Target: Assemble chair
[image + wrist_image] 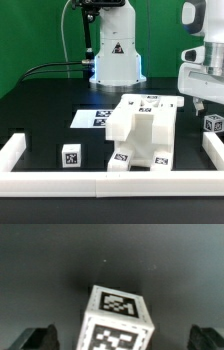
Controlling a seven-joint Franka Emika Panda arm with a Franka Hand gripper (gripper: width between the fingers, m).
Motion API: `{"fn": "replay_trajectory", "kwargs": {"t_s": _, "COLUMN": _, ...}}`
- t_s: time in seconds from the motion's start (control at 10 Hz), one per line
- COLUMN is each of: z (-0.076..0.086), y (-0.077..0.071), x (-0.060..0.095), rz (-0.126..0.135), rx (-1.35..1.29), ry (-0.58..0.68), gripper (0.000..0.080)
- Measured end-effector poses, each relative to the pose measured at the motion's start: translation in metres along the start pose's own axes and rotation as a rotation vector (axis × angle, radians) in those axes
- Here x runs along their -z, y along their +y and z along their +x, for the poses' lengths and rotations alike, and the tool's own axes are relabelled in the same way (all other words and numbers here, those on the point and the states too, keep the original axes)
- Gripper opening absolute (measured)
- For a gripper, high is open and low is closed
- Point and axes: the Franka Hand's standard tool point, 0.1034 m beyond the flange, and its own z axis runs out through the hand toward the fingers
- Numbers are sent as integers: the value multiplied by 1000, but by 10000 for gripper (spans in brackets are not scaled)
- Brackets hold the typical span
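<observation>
The partly built chair, white and blocky with square tags, stands in the middle of the black table. A small white tagged chair part lies at the exterior view's right, just below my gripper. In the wrist view this part shows two tagged faces and sits between my dark fingertips. My gripper is open and wide of the part, touching nothing. Another small tagged cube lies near the front at the exterior view's left.
A white border rail runs along the front and both sides of the table. The marker board lies flat behind the chair. The robot base stands at the back.
</observation>
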Motion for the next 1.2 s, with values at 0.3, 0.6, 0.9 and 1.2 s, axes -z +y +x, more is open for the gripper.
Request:
{"fn": "replay_trajectory", "kwargs": {"t_s": 0.3, "z": 3, "y": 3, "x": -3, "rz": -10, "rx": 13, "ry": 2, "gripper": 649}}
{"fn": "replay_trajectory", "kwargs": {"t_s": 0.6, "z": 2, "y": 4, "x": -4, "rz": -12, "rx": 21, "ry": 2, "gripper": 636}}
{"fn": "replay_trajectory", "kwargs": {"t_s": 0.9, "z": 2, "y": 4, "x": -3, "rz": -12, "rx": 43, "ry": 0, "gripper": 279}}
{"fn": "replay_trajectory", "kwargs": {"t_s": 1.2, "z": 9, "y": -2, "x": 13, "rz": 18, "rx": 201, "ry": -7, "gripper": 282}}
